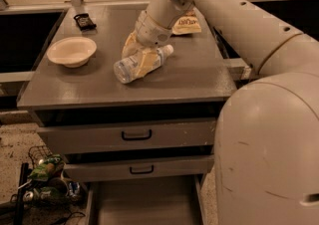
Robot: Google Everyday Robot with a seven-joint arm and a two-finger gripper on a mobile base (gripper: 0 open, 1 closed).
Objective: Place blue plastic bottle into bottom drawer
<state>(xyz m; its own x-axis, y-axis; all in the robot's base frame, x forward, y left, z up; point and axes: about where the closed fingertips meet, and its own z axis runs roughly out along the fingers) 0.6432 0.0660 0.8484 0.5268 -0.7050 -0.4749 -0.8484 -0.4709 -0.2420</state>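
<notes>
Gripper (141, 60) closed around the middle of the blue plastic bottle (125, 68) lying on the cabinet top (192, 75)

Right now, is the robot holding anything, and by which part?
The gripper grips the blue plastic bottle around its middle, between cap and base. The bottle lies on its side on the cabinet top.

You have one printed item on record: the snack bag (187, 22) at the back edge of the counter (199, 79), toward its right corner, bears dark lettering too blurred to read. The blue plastic bottle (127, 68), lying mid-counter under the gripper (143, 50), shows a pale label with no legible text.
</notes>
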